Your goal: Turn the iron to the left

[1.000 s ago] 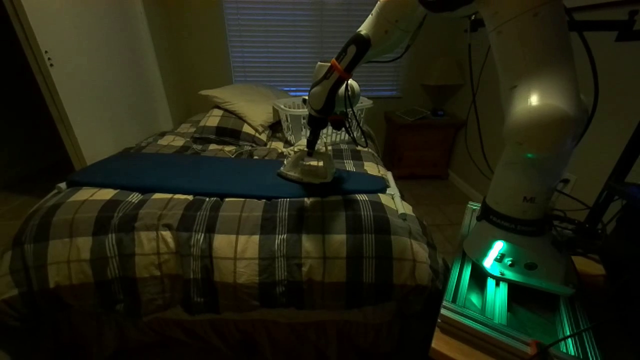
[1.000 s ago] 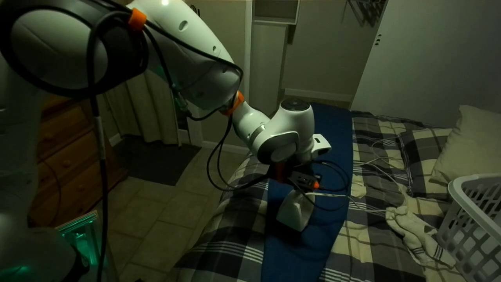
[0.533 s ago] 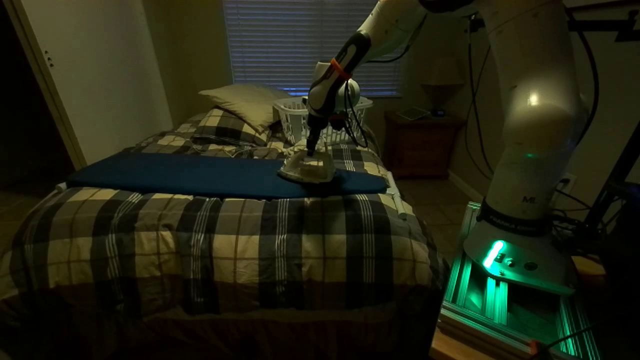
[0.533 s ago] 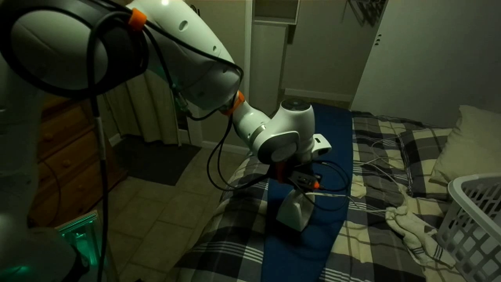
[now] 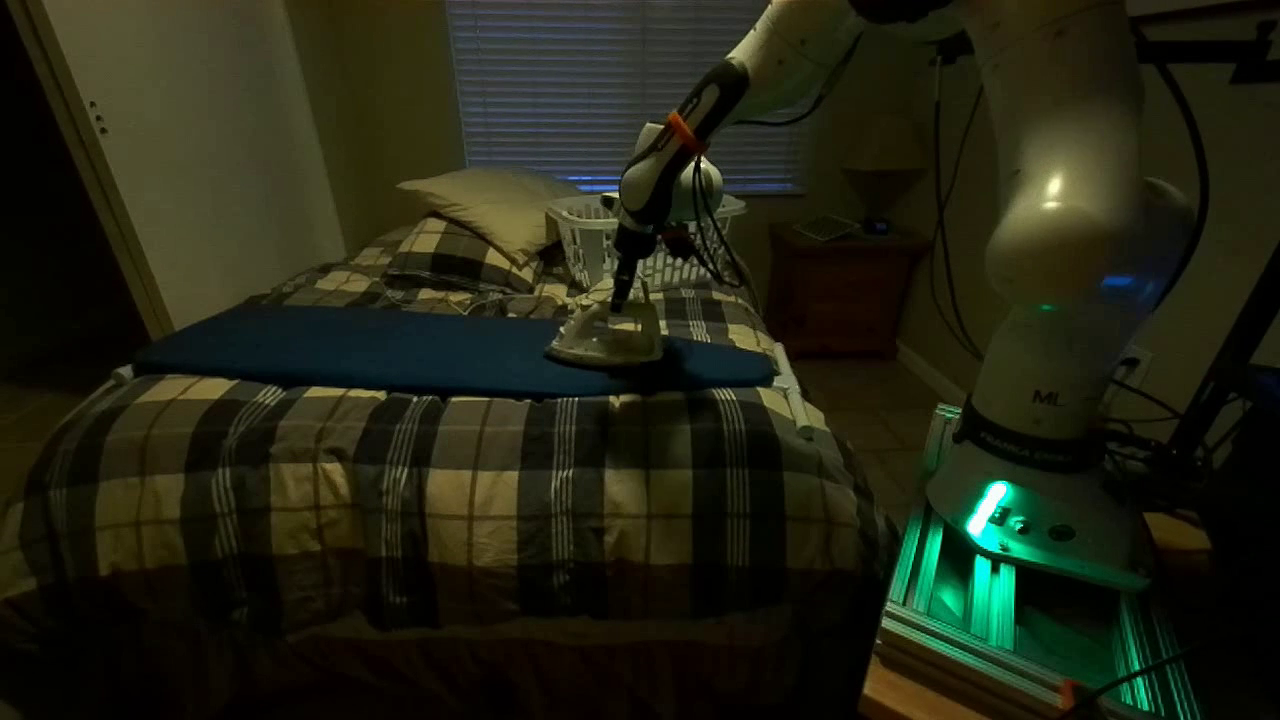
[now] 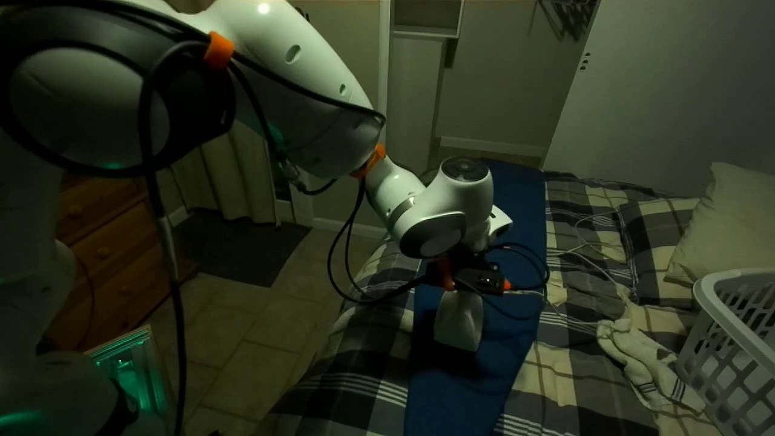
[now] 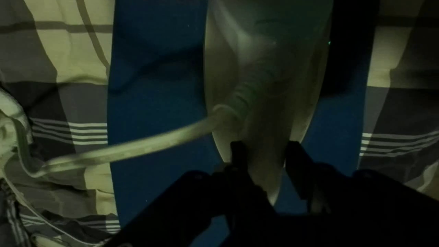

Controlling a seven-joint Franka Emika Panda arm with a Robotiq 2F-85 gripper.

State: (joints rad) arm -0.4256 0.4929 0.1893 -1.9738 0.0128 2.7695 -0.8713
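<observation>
The whitish-grey iron (image 5: 597, 350) rests flat or nearly flat on the blue ironing board (image 5: 380, 345), its pointed end to the left in an exterior view. In an exterior view its broad back end (image 6: 458, 327) faces the camera. My gripper (image 5: 618, 298) comes down from above onto the iron's arched handle. In the wrist view the gripper's dark fingers (image 7: 263, 147) stand on both sides of the iron's handle (image 7: 269, 127). They look closed on it, though the picture is very dark. In an exterior view the fingertips are hidden behind the gripper's body.
The iron's pale cord (image 7: 137, 149) runs off sideways onto the plaid bed (image 5: 480, 490). A white laundry basket (image 5: 580, 235) and pillows (image 5: 490, 200) stand behind the board. White socks (image 6: 642, 363) lie beside the basket. Black cables (image 6: 357, 297) hang from my arm.
The iron has shifted slightly left in an exterior view and turned a little, with its back end facing an exterior camera more squarely. My gripper and arm have moved and turned with it.
</observation>
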